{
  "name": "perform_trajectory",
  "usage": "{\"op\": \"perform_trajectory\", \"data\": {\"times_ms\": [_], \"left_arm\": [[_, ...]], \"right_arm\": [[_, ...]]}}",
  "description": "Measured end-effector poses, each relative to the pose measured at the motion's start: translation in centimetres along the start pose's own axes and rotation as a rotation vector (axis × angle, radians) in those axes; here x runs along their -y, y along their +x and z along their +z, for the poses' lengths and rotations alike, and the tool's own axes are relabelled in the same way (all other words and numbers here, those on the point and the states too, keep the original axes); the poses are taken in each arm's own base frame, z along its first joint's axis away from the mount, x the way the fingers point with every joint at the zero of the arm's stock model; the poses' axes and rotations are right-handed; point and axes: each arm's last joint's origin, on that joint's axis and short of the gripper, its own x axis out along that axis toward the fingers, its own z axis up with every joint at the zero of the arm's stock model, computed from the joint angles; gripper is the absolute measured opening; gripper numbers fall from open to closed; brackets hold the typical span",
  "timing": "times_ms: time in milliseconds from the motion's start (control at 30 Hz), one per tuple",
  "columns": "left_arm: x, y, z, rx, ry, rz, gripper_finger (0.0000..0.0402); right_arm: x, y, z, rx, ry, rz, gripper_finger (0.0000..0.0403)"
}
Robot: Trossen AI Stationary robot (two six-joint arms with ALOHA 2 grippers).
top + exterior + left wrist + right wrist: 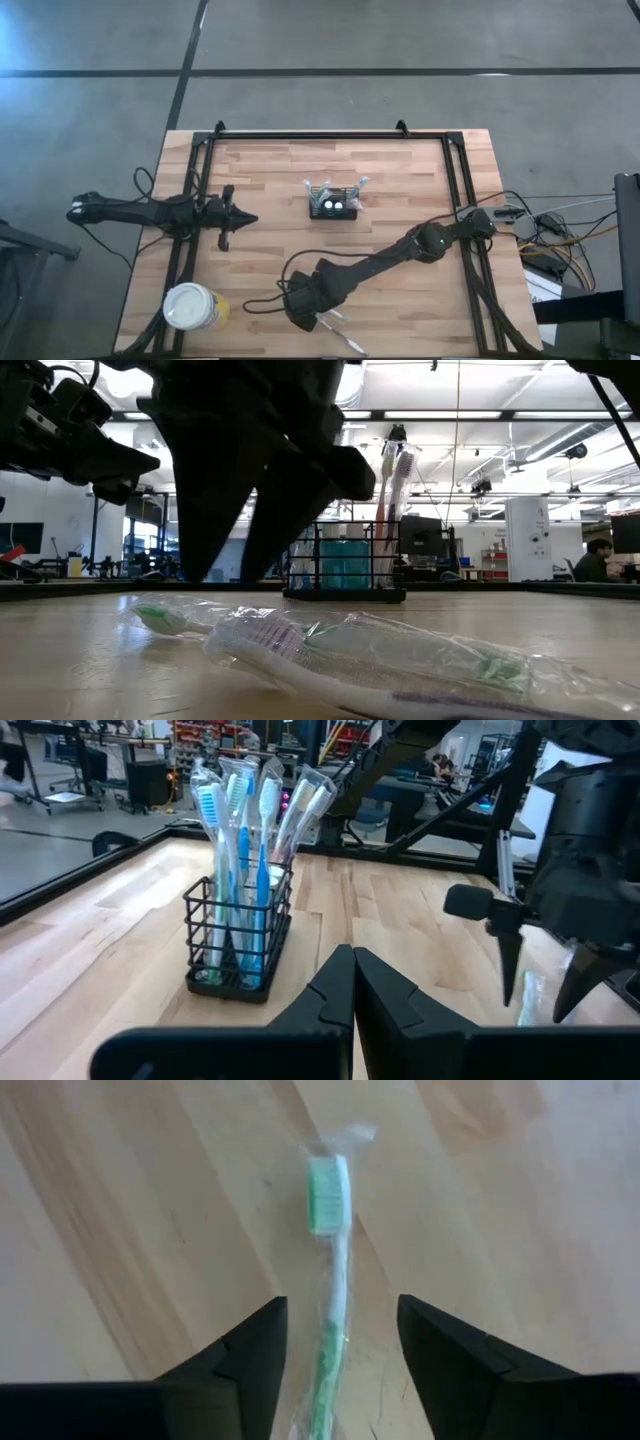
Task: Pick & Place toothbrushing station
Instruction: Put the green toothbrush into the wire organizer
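Right wrist view alone shows the right gripper [340, 1350] spread wide, its 2 fingers [245, 1355] either side of a wrapped green toothbrush [328, 1230] lying flat on the table [120, 1200], not gripping it; the low view shows what that view misses: 2 wrapped toothbrushes [400, 660] lie at the near edge; the high view places the toothbrushing station [332, 206] mid-table, upright, well apart from both arms, and 1 yellow cup [193, 307] at the near left corner; the left wrist view shows several brushes standing in the station; the left gripper [352, 982] is clenched, holding nothing.
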Motion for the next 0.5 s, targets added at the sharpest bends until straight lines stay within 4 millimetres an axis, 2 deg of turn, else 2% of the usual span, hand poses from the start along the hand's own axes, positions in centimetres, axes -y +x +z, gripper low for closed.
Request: {"op": "perform_trajectory", "data": {"times_ms": [200, 333, 500], "left_arm": [[0.0, 0.0, -0.3, -0.011, 0.001, -0.001, 0.0005], [0.0, 0.0, -0.2, -0.010, 0.001, -0.001, 0.0005], [0.0, 0.0, -0.3, -0.011, 0.001, 0.000, 0.0005]], "right_arm": [[0.6, 1.4, -0.8, -0.040, 0.039, -0.038, 0.0215], [0.8, 2.8, -1.3, -0.066, 0.042, -0.020, 0.0221], [1.0, 3.2, -1.5, -0.076, 0.040, -0.010, 0.0221]]}}
